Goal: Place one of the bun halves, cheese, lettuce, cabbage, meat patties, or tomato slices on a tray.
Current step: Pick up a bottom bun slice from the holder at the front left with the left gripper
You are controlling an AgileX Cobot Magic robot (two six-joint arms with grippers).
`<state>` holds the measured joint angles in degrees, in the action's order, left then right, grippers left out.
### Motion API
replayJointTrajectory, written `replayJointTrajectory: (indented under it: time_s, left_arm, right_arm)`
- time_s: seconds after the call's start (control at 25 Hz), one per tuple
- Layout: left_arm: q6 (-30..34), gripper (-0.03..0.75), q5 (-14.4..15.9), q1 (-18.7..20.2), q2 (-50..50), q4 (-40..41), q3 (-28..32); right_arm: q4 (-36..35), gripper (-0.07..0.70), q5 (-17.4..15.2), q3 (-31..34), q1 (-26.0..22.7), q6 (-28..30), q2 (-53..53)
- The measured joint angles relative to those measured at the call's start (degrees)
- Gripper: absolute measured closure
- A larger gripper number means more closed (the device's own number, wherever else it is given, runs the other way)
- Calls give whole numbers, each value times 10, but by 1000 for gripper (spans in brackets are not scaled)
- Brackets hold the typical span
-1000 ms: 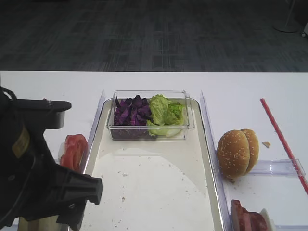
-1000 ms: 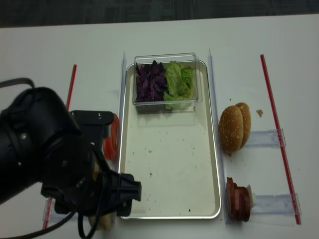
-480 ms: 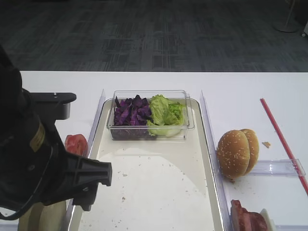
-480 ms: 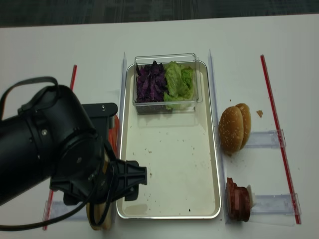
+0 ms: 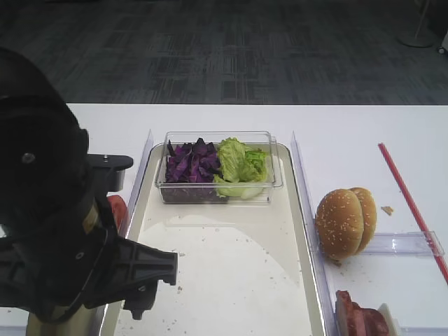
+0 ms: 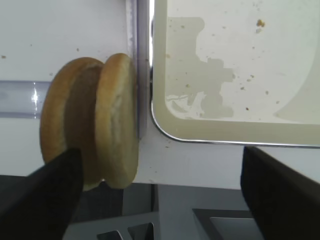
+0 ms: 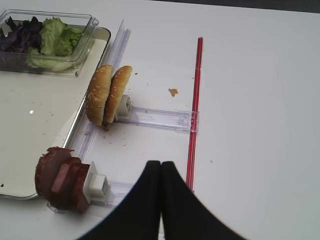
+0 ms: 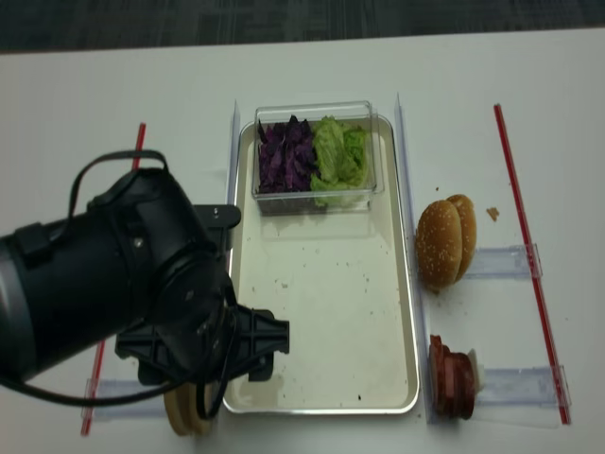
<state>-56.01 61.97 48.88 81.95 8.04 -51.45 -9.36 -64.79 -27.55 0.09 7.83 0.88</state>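
Note:
Two plain bun halves stand on edge just left of the tray's near corner. My left gripper is open wide; its left finger overlaps the buns' lower edge, and nothing is held. From above, the left arm covers the gripper, and the bun halves peek out below it. A clear tub on the tray holds cabbage and lettuce. Meat patties stand right of the tray. A sliver of the tomato slices shows. No cheese is in view. My right gripper is half open and empty.
A sesame-seeded bun stands on edge in a clear holder right of the tray. Red strips run along the table on both sides. The table's near edge lies just below the buns in the left wrist view.
The left arm has swung right and up in the view, now hiding most of the tomato slices. Its jaws have stayed wide open. The right gripper's view has no earlier frame.

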Motion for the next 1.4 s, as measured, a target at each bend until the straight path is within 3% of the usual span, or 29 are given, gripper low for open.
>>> replayJointTrajectory:
  time_s: [0.56, 1.0, 1.24, 1.4]
  left_arm:
    - [27, 183, -45, -9, 60, -10, 2]
    - [62, 213, -50, -48, 60, -10, 15]
    - [83, 227, -93, -52, 60, -48, 56]
    - [89, 247, -98, -52, 60, -54, 62]
  right_arm:
    - [0, 267, 0, 0, 0, 0, 0]
    - [0, 267, 0, 0, 0, 0, 0]
    - [0, 267, 0, 0, 0, 0, 0]
    - [0, 267, 0, 0, 0, 0, 0]
